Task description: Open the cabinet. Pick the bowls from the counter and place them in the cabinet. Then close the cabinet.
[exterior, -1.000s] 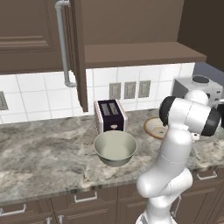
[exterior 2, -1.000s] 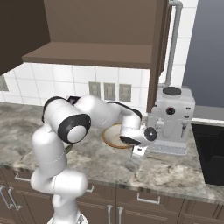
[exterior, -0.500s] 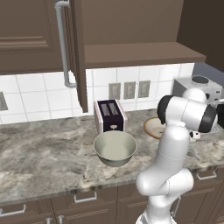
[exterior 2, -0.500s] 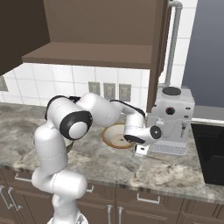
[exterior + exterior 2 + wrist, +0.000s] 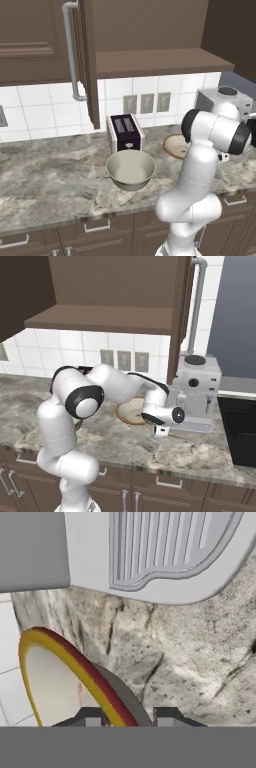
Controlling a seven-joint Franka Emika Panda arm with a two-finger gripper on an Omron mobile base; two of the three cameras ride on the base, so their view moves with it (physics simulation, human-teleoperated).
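You see the cabinet (image 5: 145, 30) up on the wall with its doors swung open. One long silver handle (image 5: 71, 50) hangs on the open door at the left, and the shelf inside is bare brown wood.

Below it runs the counter (image 5: 50, 175), grey-brown stone with marks like marble. The white arm reaches from the base over to the right part of the counter, just in front of the coffee machine (image 5: 197, 393).

The toaster (image 5: 125, 132) stands by the tiled wall. The deep plain bowl (image 5: 131, 169) sits just in front of the toaster, well apart from the arm's hand.

The shallow bowl with the yellow rim (image 5: 132, 412) lies on the counter between the toaster and the coffee machine.

Your gripper (image 5: 129, 717) is down at the edge of that bowl. In the hand view the yellow and red rim passes right between the two dark finger tips (image 5: 90, 716), one tip on each side of it. The jaws are still open, with the rim loose between them. The bowl rests on the stone, and the grey drip tray of the coffee machine is just beyond it.
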